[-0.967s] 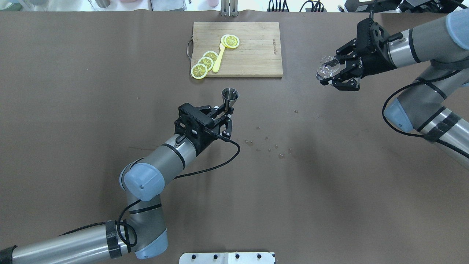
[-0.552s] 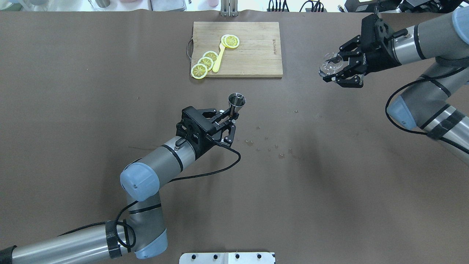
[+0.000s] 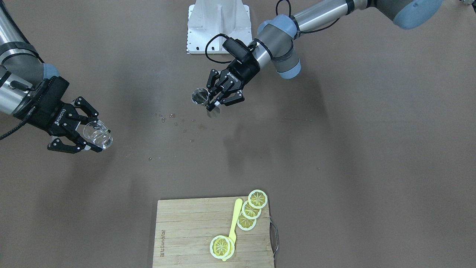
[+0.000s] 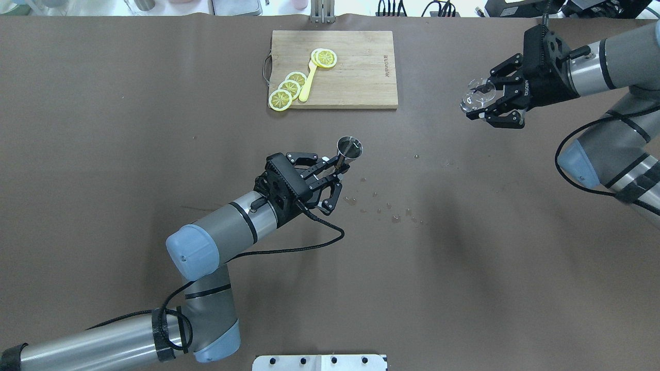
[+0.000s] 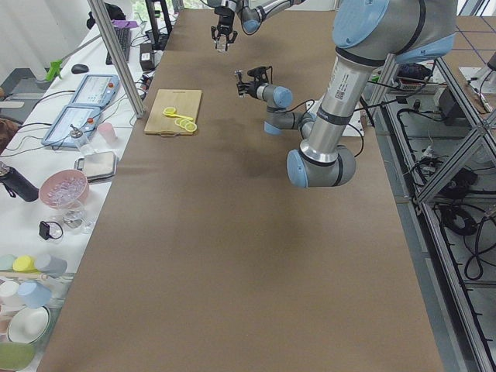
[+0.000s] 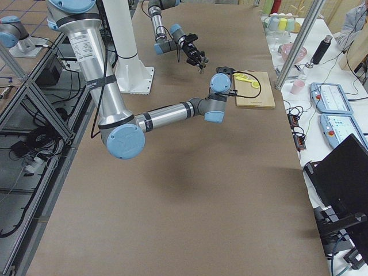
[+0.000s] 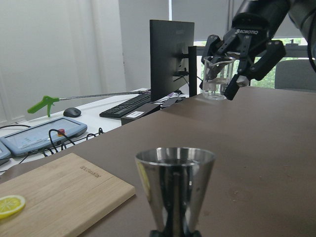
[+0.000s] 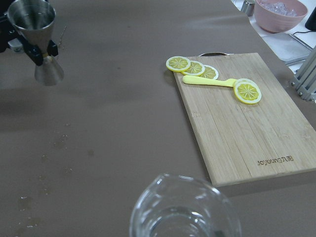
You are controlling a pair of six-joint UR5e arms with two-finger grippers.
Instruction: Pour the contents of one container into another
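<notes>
My left gripper (image 4: 339, 166) is shut on the narrow waist of a steel double-cone jigger (image 4: 350, 147), held upright above the table's middle. The same jigger (image 3: 200, 96) shows in the front view and its upper cup (image 7: 175, 185) sits low in the left wrist view. Far to the right, my right gripper (image 4: 485, 102) is shut on a clear glass beaker (image 4: 475, 96), held upright in the air. A little liquid shows in the glass beaker (image 3: 97, 135). The beaker's rim (image 8: 185, 210) sits at the bottom of the right wrist view. The two containers are well apart.
A wooden cutting board (image 4: 361, 72) at the far middle carries lemon slices (image 4: 289, 87) and a yellow utensil (image 4: 308, 82). Droplets (image 4: 381, 206) lie on the brown table surface right of my left gripper. The robot's white base plate (image 4: 319, 362) is at the near edge.
My left gripper has carried the jigger to the right and a little nearer the robot. My right gripper has shifted the beaker further right.
</notes>
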